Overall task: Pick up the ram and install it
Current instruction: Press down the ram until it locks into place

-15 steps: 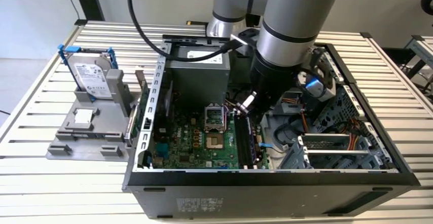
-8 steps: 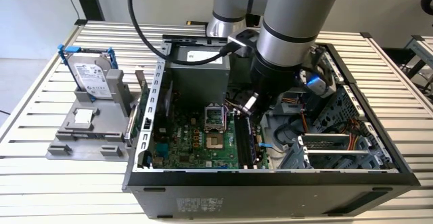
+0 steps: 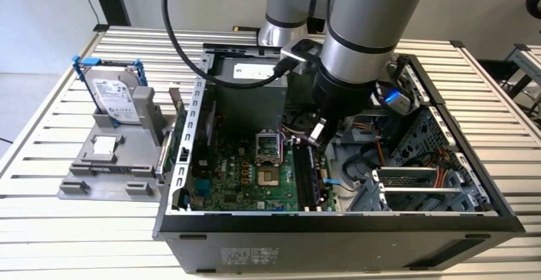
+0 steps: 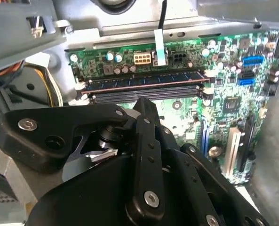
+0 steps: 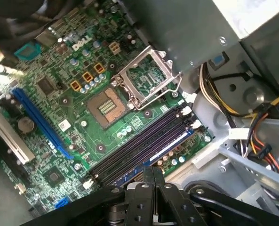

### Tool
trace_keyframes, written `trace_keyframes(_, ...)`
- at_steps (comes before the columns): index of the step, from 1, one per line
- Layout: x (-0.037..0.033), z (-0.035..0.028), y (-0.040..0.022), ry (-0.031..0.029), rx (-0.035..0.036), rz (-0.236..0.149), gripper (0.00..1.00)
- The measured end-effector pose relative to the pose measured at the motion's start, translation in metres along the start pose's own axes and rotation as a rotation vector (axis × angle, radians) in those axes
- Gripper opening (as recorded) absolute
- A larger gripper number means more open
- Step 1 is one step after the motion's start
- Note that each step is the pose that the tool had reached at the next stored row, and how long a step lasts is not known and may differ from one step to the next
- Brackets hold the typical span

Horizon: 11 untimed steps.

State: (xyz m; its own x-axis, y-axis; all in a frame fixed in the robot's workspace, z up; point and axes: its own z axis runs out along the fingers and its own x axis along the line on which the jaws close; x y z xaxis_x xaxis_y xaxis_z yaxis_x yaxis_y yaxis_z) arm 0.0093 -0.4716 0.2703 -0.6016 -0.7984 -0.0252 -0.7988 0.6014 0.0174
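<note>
open CPU socket [image 5: 146,80], hard drive [image 3: 113,94], slatted table [image 3: 50,229]

The hand [image 5: 153,181], fingers together, hangs over the motherboard's black memory slots [image 5: 139,148]. The open CPU socket [image 5: 107,106] lies at their ten o'clock, its load plate [image 5: 146,77] raised.

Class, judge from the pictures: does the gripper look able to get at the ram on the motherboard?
Probably yes: the gripper hangs just above the ram, and the open case leaves nothing visible between them.
</note>
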Motion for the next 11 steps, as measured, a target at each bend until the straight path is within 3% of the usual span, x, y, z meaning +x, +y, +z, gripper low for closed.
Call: trace_keyframes(11,-0.0002,0.0010,0.0002,0.0030,-0.0045,-0.175,0.00)
